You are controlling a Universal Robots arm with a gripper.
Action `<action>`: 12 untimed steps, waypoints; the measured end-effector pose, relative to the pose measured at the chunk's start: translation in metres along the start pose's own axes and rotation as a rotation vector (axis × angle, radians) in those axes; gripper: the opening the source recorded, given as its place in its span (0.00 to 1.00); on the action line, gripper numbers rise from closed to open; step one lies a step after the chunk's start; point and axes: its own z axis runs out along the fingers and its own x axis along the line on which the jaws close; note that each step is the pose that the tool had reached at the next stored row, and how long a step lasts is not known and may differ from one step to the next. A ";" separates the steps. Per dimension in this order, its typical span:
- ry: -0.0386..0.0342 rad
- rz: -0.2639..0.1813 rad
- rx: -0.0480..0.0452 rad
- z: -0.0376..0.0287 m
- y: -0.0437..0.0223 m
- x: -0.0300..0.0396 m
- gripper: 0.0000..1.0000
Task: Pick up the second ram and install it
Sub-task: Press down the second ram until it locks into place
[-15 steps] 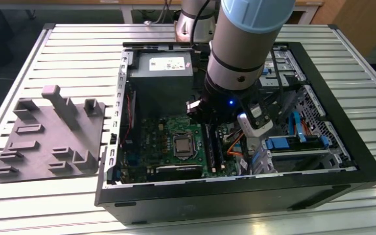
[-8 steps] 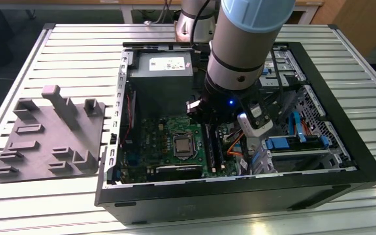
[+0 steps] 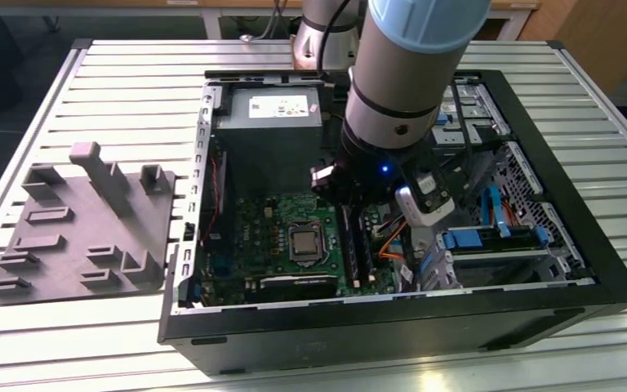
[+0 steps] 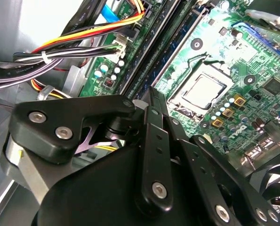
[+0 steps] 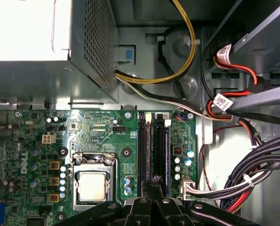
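Observation:
My gripper [image 5: 155,181] is down inside the open computer case, over the memory slots beside the processor socket [image 5: 93,186]. Its black fingers are drawn together, empty, above a slim dark stick, the second ram [image 5: 156,146], which stands on edge along a slot. Another dark stick [image 5: 164,146] sits in the slot next to it. In the exterior view the gripper [image 3: 349,204] hangs just above the slots, and the ram [image 3: 351,245] runs towards the case's front. In the second wrist view the fingers [image 4: 151,101] point at the slot rails.
The grey power supply [image 3: 270,110] fills the case's far end. Bundled cables [image 5: 243,183] and the drive cage [image 3: 499,237] crowd the side at the exterior view's right. A grey moulded tray [image 3: 74,220] lies on the slatted table at the exterior view's left.

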 end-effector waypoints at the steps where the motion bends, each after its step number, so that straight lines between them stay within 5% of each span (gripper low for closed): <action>1: -0.0001 0.000 -0.0001 0.0001 0.0004 0.0000 0.11; 12: 0.0000 0.000 0.0000 0.0003 0.0034 0.0000 0.11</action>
